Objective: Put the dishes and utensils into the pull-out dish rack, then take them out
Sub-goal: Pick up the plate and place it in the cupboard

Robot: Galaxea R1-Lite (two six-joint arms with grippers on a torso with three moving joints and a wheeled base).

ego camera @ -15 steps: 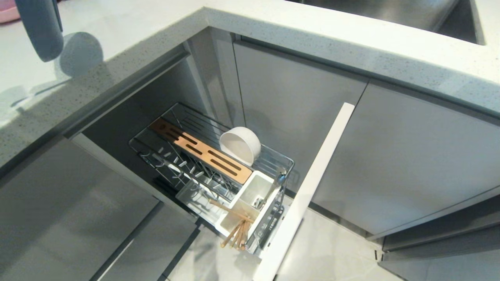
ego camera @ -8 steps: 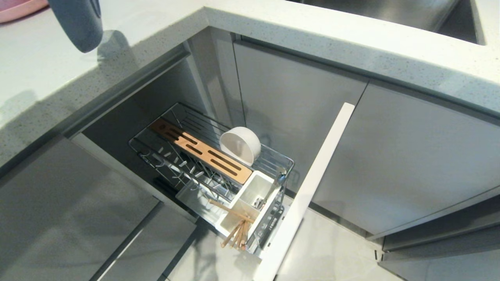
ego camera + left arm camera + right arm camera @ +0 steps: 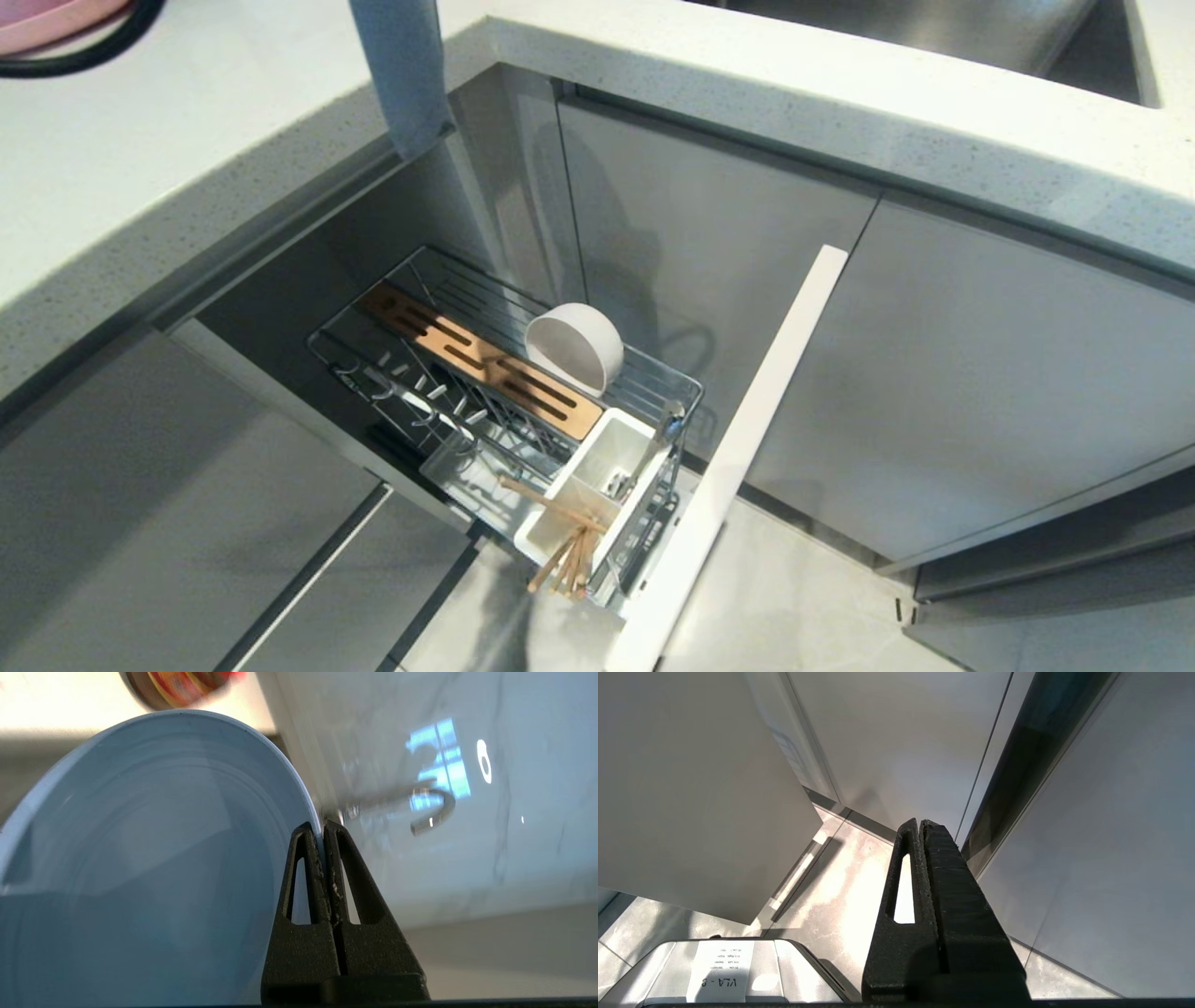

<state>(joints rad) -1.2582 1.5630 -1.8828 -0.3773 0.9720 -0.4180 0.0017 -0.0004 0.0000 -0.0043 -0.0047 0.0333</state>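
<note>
Upper centre of head view: pale-blue plate [image 3: 397,70] edge-on, shifted rightward from worktop [image 3: 140,177] toward chrome wire rack [image 3: 653,373]; loading continues. Off-white bowl [image 3: 574,347], chopsticks [image 3: 560,551] already racked. Left wrist view: left gripper [image 3: 322,828] fingers pinching smooth plate rim. Right wrist view: right gripper [image 3: 920,823] fingers closed, empty, parked.

The white speckled counter [image 3: 187,159] bears a pink plate [image 3: 47,19] at its far left edge. Below, the pull-out dish rack [image 3: 373,373] carries an off-white bowl [image 3: 574,347], wooden chopsticks [image 3: 560,551] and spoons [image 3: 653,448] in its white caddy [image 3: 597,481].
</note>
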